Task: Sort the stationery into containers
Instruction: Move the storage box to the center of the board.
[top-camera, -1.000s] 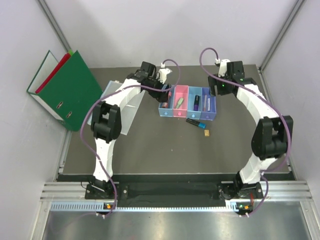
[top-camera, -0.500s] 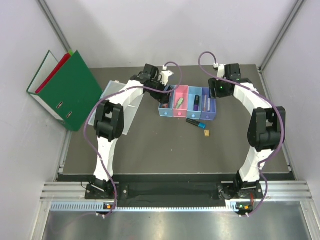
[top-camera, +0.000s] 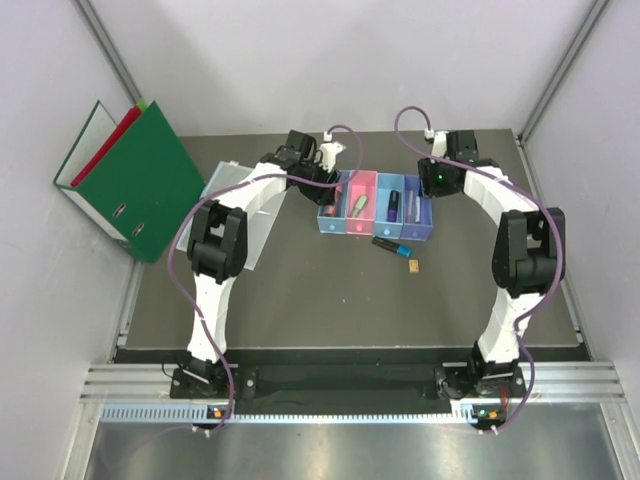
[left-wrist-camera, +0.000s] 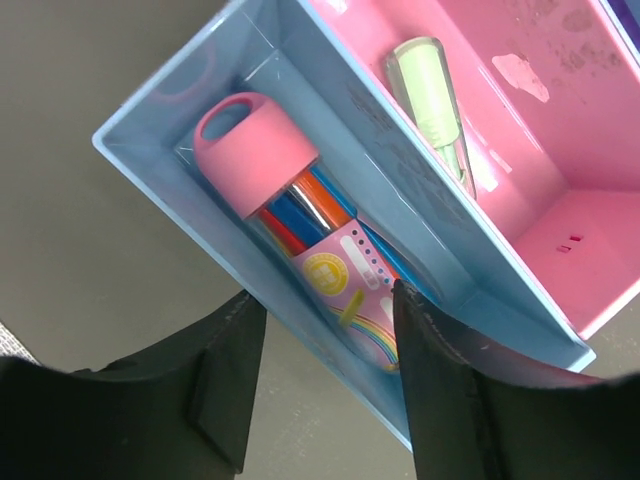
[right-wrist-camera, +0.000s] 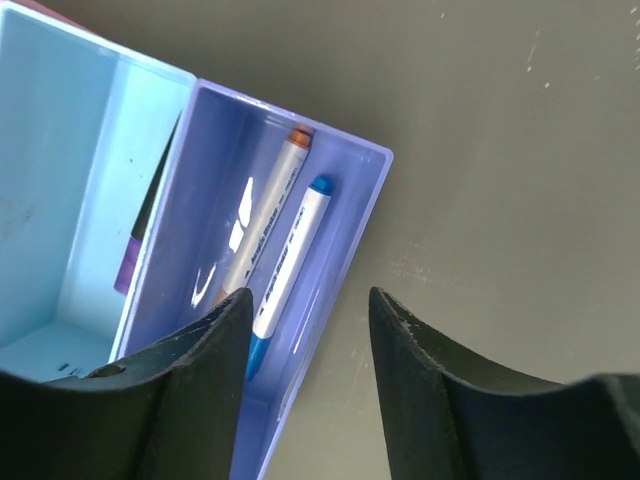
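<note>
Four joined containers (top-camera: 375, 205) stand in a row mid-table. My left gripper (top-camera: 322, 192) (left-wrist-camera: 320, 300) is open and straddles the outer wall of the light blue bin (left-wrist-camera: 170, 110), one finger outside, one inside. That bin holds a pink-capped tube of coloured pens (left-wrist-camera: 255, 140). A green highlighter (left-wrist-camera: 432, 100) lies in the pink bin (left-wrist-camera: 560, 170). My right gripper (top-camera: 433, 190) (right-wrist-camera: 308, 295) is open astride the purple bin's outer wall (right-wrist-camera: 355, 230). Two markers (right-wrist-camera: 270, 210) lie inside it. A dark marker (top-camera: 391, 246) and a tan block (top-camera: 412, 266) lie on the table.
Green and red ring binders (top-camera: 140, 180) lean at the far left. A clear plastic sleeve (top-camera: 235, 215) lies flat beside the left arm. A dark purple pen (right-wrist-camera: 135, 250) rests in the blue bin (right-wrist-camera: 80, 180). Grey walls close in the table.
Both grippers' jaws have narrowed. The right gripper has moved down at the purple bin's end; the left gripper has settled at the light blue bin's end.
</note>
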